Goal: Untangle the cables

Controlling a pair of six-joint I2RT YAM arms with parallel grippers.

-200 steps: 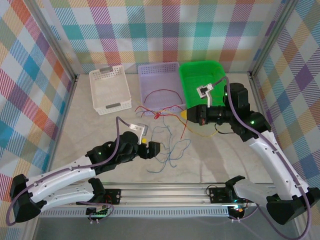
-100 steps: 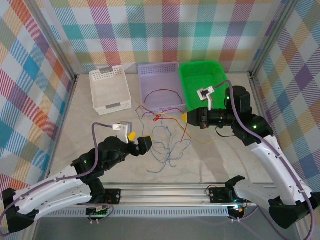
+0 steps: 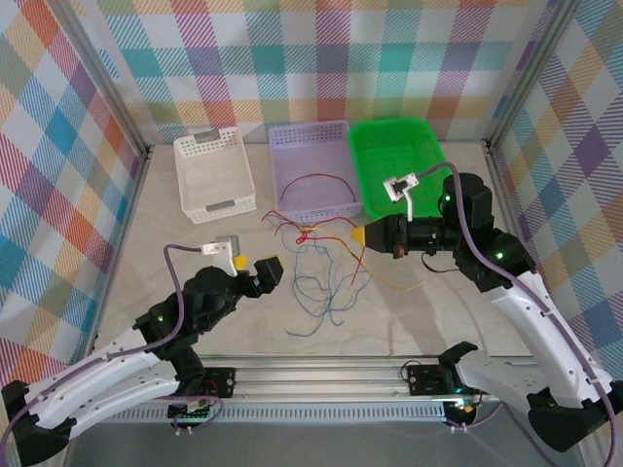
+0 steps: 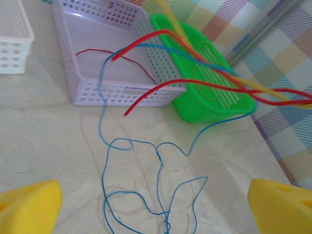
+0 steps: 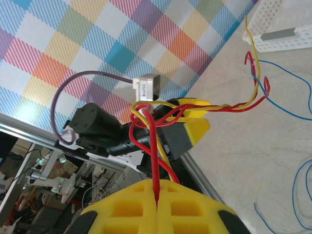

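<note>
The white basket (image 3: 214,177) sat just left of the purple basket (image 3: 310,136) at the far side of the tabletop (image 3: 175,233). The left arm (image 3: 107,365) stretched from the near left corner diagonally toward the purple basket, held well above the tabletop. The left gripper (image 3: 255,269) hung well short of that basket's near left corner, its yellow pads (image 4: 29,207) spread wide with nothing between them. The cables (image 3: 316,263) lay mostly on the tabletop just in front of the purple basket. The blue cable (image 3: 329,288) sprawled in loose loops nearest the arms, and a small red knot (image 3: 307,230) hung in the air near the right gripper. A separate short red cable (image 3: 317,180) lay arched inside the purple basket. In the left wrist view, red, yellow and blue strands crossed in the air above the basket, running off to the right. The green basket (image 3: 394,156) touched the purple basket's right side. The right gripper (image 3: 360,236) pointed left, just in front of where those two baskets met, its yellow fingers pressed together on the red cable, with a yellow cable (image 3: 394,280) trailing beside it and down to the tabletop. The right arm (image 3: 526,302) rose from the near right corner, folded at the elbow to the right of the green basket, and held its forearm level.
</note>
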